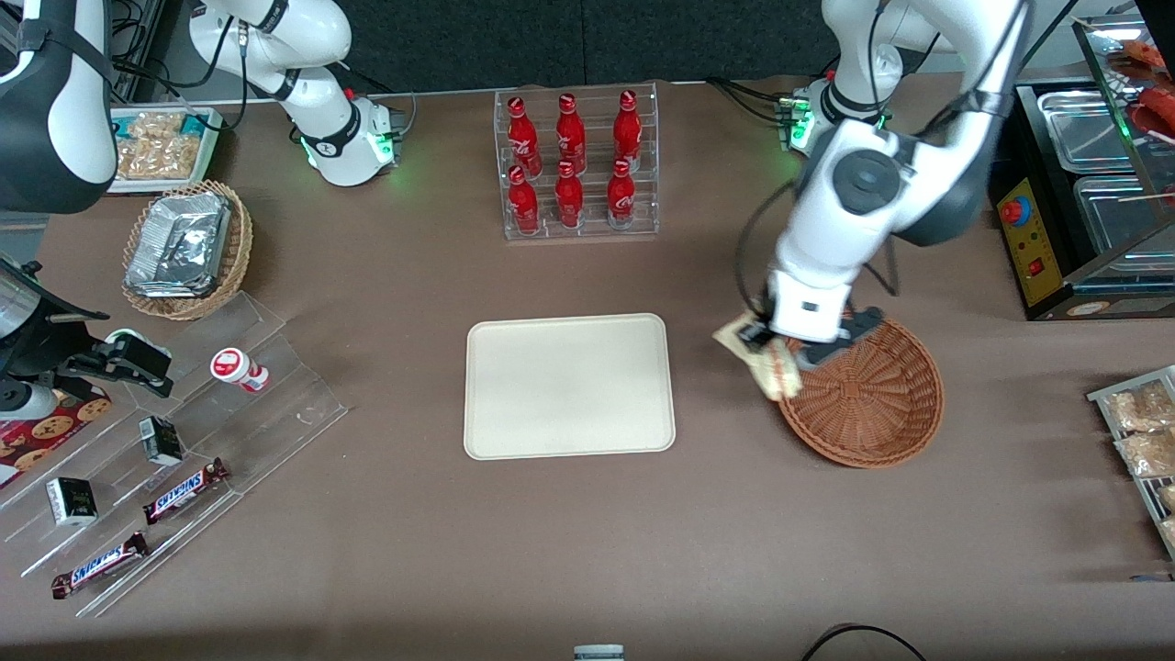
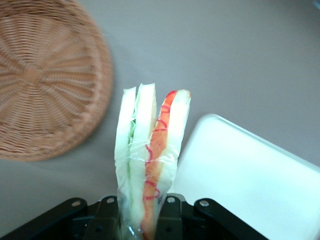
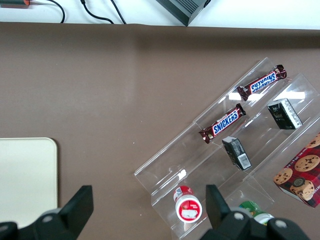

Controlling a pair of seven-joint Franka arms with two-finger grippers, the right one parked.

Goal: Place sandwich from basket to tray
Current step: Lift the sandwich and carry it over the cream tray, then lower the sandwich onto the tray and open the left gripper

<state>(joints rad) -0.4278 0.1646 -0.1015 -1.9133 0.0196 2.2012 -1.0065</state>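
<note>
My left gripper (image 1: pixel 769 349) is shut on the sandwich (image 1: pixel 766 362), a wrapped wedge of white bread with red and green filling. It hangs above the table at the basket's rim, on the side nearest the tray. In the left wrist view the sandwich (image 2: pixel 150 160) sticks out from between the two black fingers (image 2: pixel 169 215), which press on its sides. The round reddish-brown wicker basket (image 1: pixel 872 404) (image 2: pixel 45 80) holds nothing that I can see. The cream tray (image 1: pixel 569 386) (image 2: pixel 250 185) lies flat and bare in the middle of the table, a short gap away from the basket.
A clear rack of red bottles (image 1: pixel 576 165) stands farther from the front camera than the tray. A tan basket with foil packs (image 1: pixel 184 248) and a stepped acrylic rack with candy bars (image 1: pixel 174 450) lie toward the parked arm's end. Snack trays (image 1: pixel 1143 441) sit at the working arm's end.
</note>
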